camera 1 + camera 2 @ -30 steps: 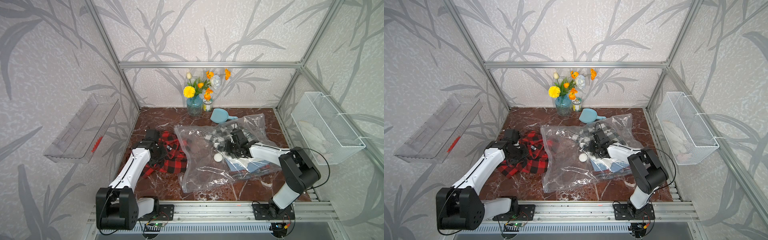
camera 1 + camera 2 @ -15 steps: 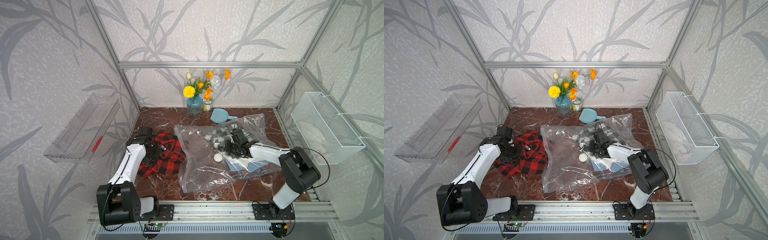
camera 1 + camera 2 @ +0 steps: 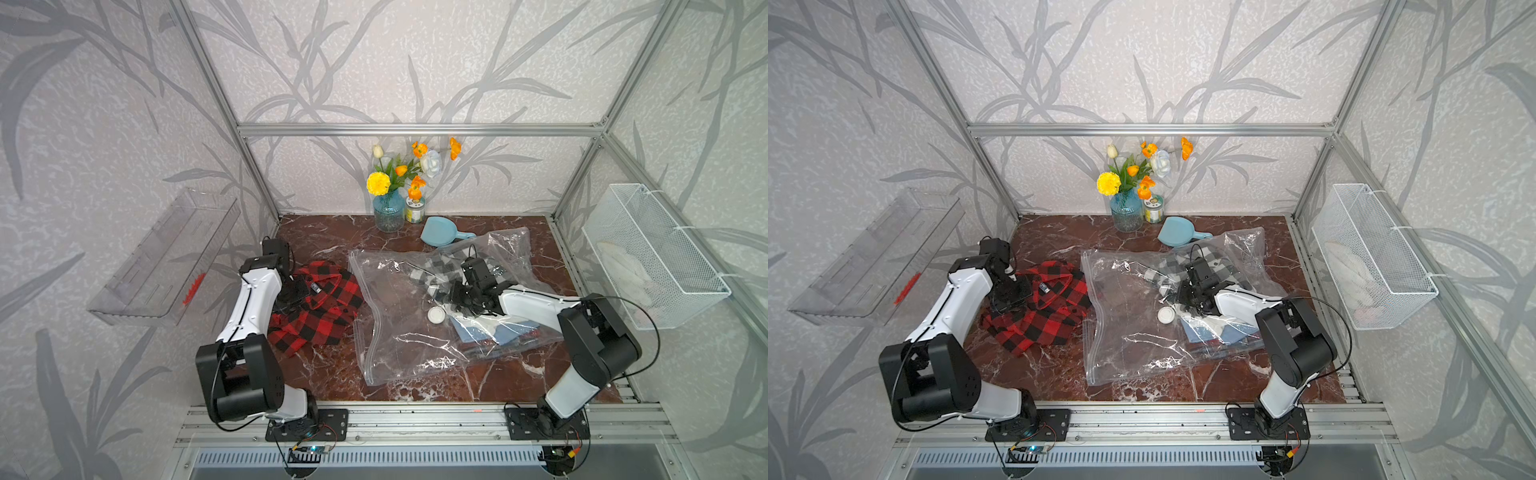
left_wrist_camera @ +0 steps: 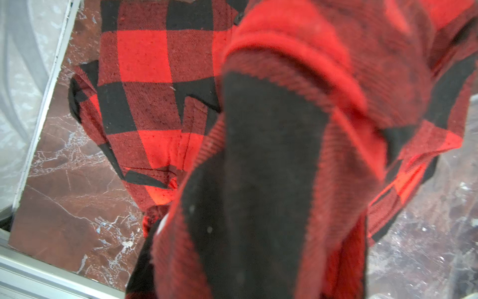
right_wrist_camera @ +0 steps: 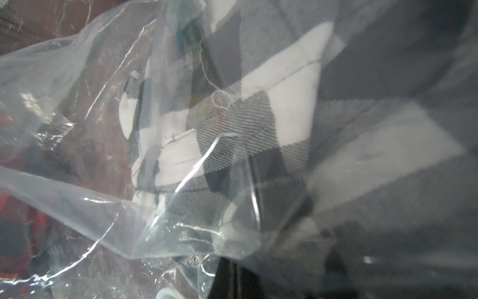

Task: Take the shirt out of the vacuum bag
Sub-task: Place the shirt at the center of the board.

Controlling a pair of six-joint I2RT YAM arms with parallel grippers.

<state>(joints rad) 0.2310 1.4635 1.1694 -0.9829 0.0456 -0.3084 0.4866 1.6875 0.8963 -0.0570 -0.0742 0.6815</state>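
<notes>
Front tabletop (image 3: 332, 374) free; vacuum bag (image 3: 399, 332), shirt (image 3: 324, 307) fill middle; vase (image 3: 388, 214), scoop (image 3: 438, 232) at rear

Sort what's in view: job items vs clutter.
Job: red plaid shirt, vacuum bag, grey checked shirt inside it.
Clutter: flower vase, small jar, blue scoop, wire basket, clear wall tray.

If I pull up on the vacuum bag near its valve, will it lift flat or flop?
Likely flop: the vacuum bag is thin, crinkled film lying in loose folds. The grey checked shirt and blue folded cloth inside would probably weigh down that side, so the empty half rises first. The glossy plastic looks slippery; a shallow pinch may slip off.
</notes>
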